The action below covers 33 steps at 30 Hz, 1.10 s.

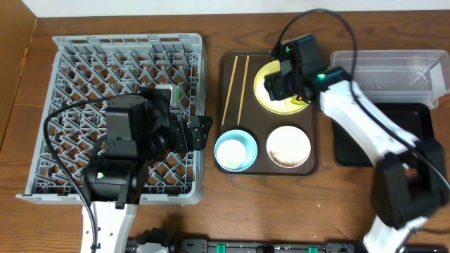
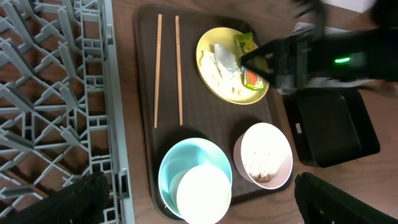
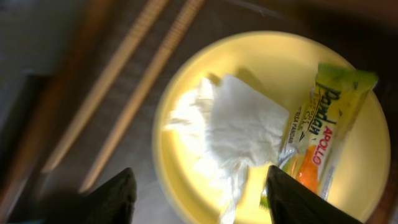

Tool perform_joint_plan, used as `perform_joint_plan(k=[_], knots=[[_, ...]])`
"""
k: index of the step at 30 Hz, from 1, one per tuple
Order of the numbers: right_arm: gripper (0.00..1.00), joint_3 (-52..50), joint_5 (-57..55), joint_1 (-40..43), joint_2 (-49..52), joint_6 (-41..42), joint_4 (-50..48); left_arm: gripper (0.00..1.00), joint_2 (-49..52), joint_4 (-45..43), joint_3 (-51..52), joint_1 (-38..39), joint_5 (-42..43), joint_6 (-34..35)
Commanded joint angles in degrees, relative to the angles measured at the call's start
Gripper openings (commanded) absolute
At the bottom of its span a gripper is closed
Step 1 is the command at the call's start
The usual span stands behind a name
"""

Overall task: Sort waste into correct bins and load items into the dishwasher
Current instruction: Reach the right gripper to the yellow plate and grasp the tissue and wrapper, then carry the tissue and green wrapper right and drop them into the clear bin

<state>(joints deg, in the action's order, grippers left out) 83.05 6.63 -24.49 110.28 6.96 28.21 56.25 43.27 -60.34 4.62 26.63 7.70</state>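
Three views, all meeting on the pale-yellow plate point(image 3: 261, 62).

The overhead camera looks straight down from high up and takes in the whole table point(image 1: 211, 21), with the plate right of centre toward the far edge. The left wrist camera sits well to the plate's left, by the edge of the dish rack point(image 2: 37, 93). From middling height it looks down across the serving tray point(image 2: 193, 118) and catches the right arm point(image 2: 348, 59) over the plate. The right wrist camera hangs just above the plate, facing down, its slightly blurred frame filled by the plate and the chopsticks point(image 3: 149, 81) beside it.
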Motion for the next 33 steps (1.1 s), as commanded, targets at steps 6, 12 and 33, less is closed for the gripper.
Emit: perform_joint_plan(k=[6, 12, 33], knots=[[0.55, 0.7, -5.9, -0.4, 11.6, 2.6, -7.6, 0.96, -0.2, 0.0, -1.0, 0.1, 0.4, 0.3], [0.01, 1.2, -3.2, -0.7, 11.3, 3.8, -6.9, 0.96, -0.2, 0.0, -1.0, 0.1, 0.4, 0.3], [0.01, 2.1, -3.5, 21.2, -19.4, 9.0, 17.3, 0.96, -0.2, 0.0, -1.0, 0.1, 0.3, 0.3]])
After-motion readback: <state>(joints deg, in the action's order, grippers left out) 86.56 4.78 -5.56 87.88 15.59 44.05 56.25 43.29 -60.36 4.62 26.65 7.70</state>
